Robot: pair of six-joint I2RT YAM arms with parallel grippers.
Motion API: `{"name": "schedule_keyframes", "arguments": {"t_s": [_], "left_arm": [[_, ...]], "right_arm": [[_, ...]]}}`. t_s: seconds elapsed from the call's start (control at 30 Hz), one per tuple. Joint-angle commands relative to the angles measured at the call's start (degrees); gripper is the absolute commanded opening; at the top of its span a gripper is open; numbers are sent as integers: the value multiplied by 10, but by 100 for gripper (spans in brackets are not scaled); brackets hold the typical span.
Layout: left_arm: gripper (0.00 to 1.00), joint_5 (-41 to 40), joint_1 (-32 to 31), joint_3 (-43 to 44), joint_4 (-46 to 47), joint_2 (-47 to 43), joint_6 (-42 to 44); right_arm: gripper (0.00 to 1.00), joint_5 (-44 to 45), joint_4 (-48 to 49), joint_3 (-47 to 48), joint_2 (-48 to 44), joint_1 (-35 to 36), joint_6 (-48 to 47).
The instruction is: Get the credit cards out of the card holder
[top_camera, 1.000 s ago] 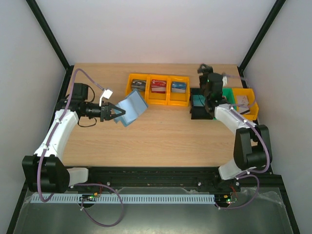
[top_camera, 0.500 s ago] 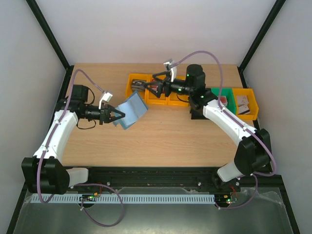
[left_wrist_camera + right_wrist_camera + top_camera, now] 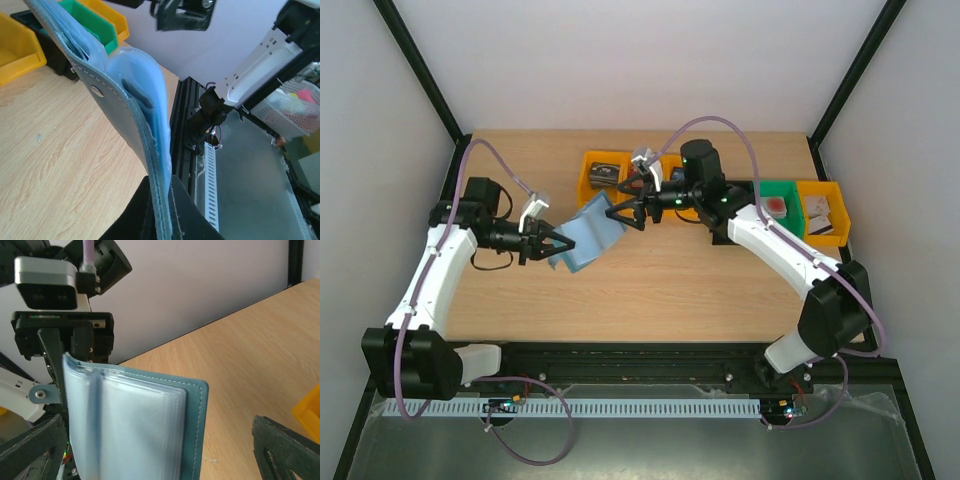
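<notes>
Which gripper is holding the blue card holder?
The left gripper, shut on an edge of the card holder; the right gripper stands open near it, gripping nothing.

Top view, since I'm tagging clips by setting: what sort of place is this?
Probably a robotics lab test cell: a wooden table enclosed by white panels and black frame posts, a left arm and right arm bolted to a rail at its near edge, small plastic bins along the back.

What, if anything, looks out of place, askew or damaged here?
Nothing stands out. The left gripper holds the open card holder up at a tilt, as the task needs, and the right gripper is open beside it.
</notes>
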Motion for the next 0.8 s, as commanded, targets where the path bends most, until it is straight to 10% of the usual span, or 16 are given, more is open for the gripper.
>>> {"name": "schedule_keyframes", "arguments": {"t_s": [0.0, 0.3, 0.5, 0.77], "left_arm": [[2, 37, -4, 31, -117, -13, 164], [2, 39, -4, 32, -111, -14, 158], [2, 38, 0, 24, -56, -15, 88], [10, 24, 12, 2, 58, -19, -57]], "right_arm": [[99, -25, -14, 2, 13, 20, -23], [93, -85, -32, 17, 33, 37, -33], [35, -108, -44, 29, 43, 44, -21], [2, -103, -62, 67, 56, 34, 0]]}}
